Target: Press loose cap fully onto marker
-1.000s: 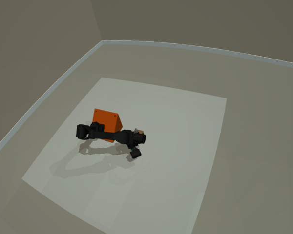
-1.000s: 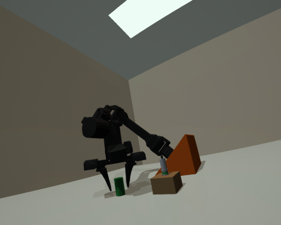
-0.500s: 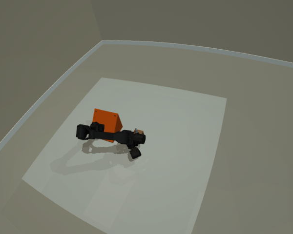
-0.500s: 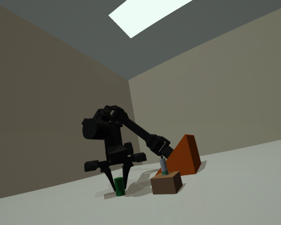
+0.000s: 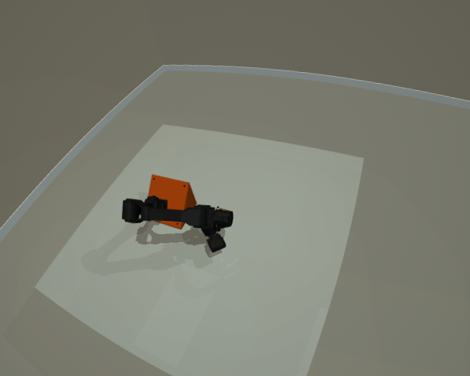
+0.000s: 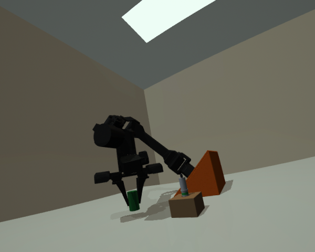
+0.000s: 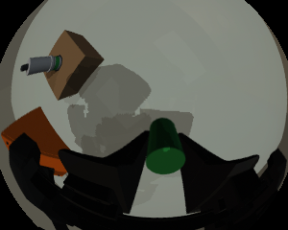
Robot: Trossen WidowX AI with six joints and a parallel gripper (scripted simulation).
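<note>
While I watch from the exterior view, my pincer [image 6: 131,201] hangs low over the desk [image 6: 260,206] with its two dark fingers [image 6: 123,189] pointing down; they are drawn partway in and clamped on the green cap [image 6: 133,200], one on each side of it; the cap stands upright, and its base seems to be a little off the desk, though I cannot tell for certain. On the wrist view the cap [image 7: 165,148] sits squarely between the fingers, its round top facing the camera; its shadow lies on the desk just behind it. To one side, near but apart from the cap, the brown holder block [image 6: 186,205] rests on the desk; the marker [image 6: 183,185] stands upright in it, a grey barrel with a green band at its foot and a dark tip on top; the wrist view shows the same block [image 7: 77,60] with the marker [image 7: 43,64] sticking out of it. Behind the block stands the orange wedge [image 6: 206,173]; the arm's base link runs down just in front of it. From the top view the arm [image 5: 174,214] stretches across the orange wedge [image 5: 170,194]; the cap and marker are hidden beneath it there.
</note>
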